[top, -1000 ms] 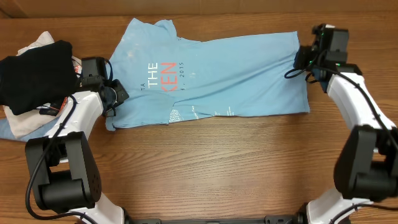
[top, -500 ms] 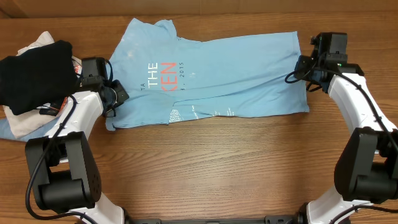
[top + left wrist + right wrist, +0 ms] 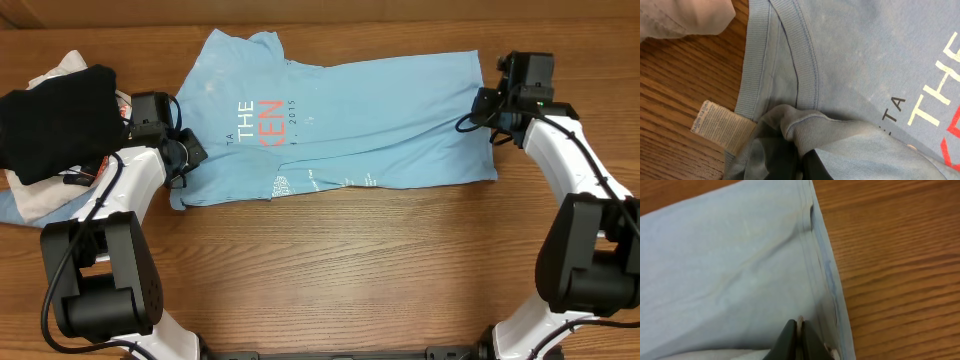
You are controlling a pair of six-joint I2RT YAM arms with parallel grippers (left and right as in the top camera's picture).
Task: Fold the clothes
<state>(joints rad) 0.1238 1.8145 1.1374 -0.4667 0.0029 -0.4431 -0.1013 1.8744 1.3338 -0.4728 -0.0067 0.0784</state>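
A: Where's the T-shirt?
B: Spread flat, upper ctr of the worktop, lettering twd frame left.
A: Pincers?
B: Left pincer pinches bunched fabric nr the collar (care tag just beside). Right pincer is pressed together on the hem, shirt's right edge.

A light blue T-shirt lies spread sideways on the counter, its near long edge folded over, collar left, hem right, red and white lettering showing.
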